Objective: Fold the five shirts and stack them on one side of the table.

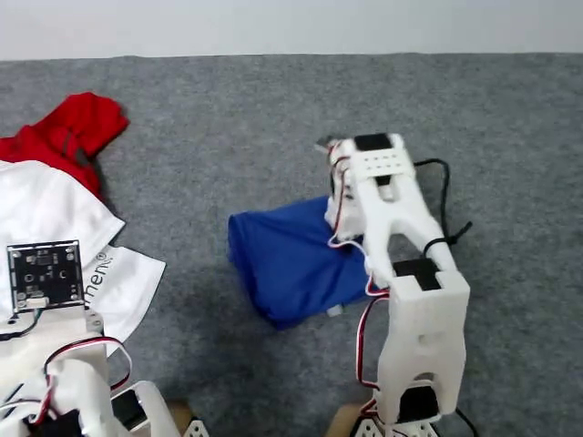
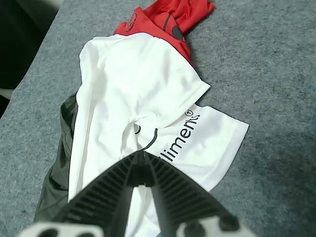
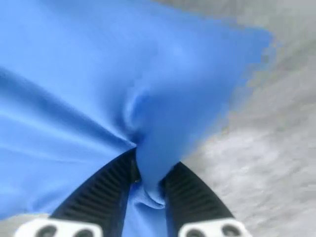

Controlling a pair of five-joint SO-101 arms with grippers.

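Cloth is gripped by one of the two arms working on a grey, felt-like tabletop [image 1: 228, 109].

Right side: the right end effector [image 3: 148, 173] is clamped on the blue shirt [image 3: 123, 74]. A raised ridge of blue fabric is pinched between its two ribbed black fingers [image 3: 106, 190], and the cloth fans out beyond the tips. In the high view the blue shirt lies bunched near the middle of the tabletop, and the white right arm [image 1: 414, 300] reaches over the shirt's right edge.

Left side: the left end effector [image 2: 143, 158] has its fingers drawn together, tips almost meeting. The tips sit directly over the white shirt [image 2: 133, 89], just beside a line of dark lettering on the fabric. No cloth is caught between them. In the high view the left arm [image 1: 73, 382] stands at the near left corner, above the same shirt.

Garment positions:
- The white shirt is spread loosely at the left of the tabletop.
- The red shirt [image 2: 168, 19] is crumpled at the far end of the white shirt and touches it; the white fabric overlaps its near edge.
- A dark garment [image 2: 61, 163] lies under the white shirt and shows along one side of it.
- The blue shirt lies well apart from this group, with bare tabletop between.
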